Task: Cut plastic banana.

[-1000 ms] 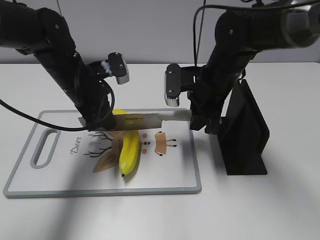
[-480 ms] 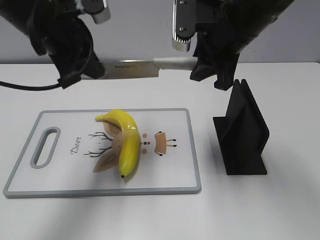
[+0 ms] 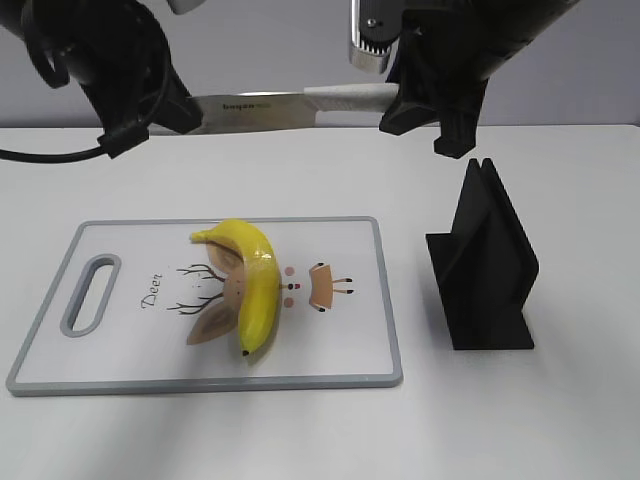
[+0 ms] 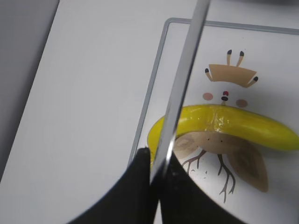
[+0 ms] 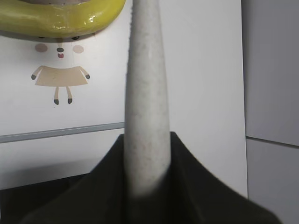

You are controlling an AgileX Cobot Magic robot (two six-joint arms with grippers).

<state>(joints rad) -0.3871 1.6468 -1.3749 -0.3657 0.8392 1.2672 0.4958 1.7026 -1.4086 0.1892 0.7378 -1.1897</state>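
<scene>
Looks like a robotics lab or test cell rather than a home kitchen. Bare white bench (image 3: 560, 420) against a plain grey wall (image 3: 280, 50), with black arms and loose cables overhead. Staged props only: a grey-rimmed cutting board (image 3: 60, 372) printed with a cartoon deer, a glossy plastic banana (image 3: 258, 285), a black knife stand (image 3: 488, 265).

A white, grey-rimmed board (image 3: 352, 372) printed with a deer lies on the white table (image 3: 560, 420), a black stand (image 3: 485, 265) upright just beside its right edge.
</scene>
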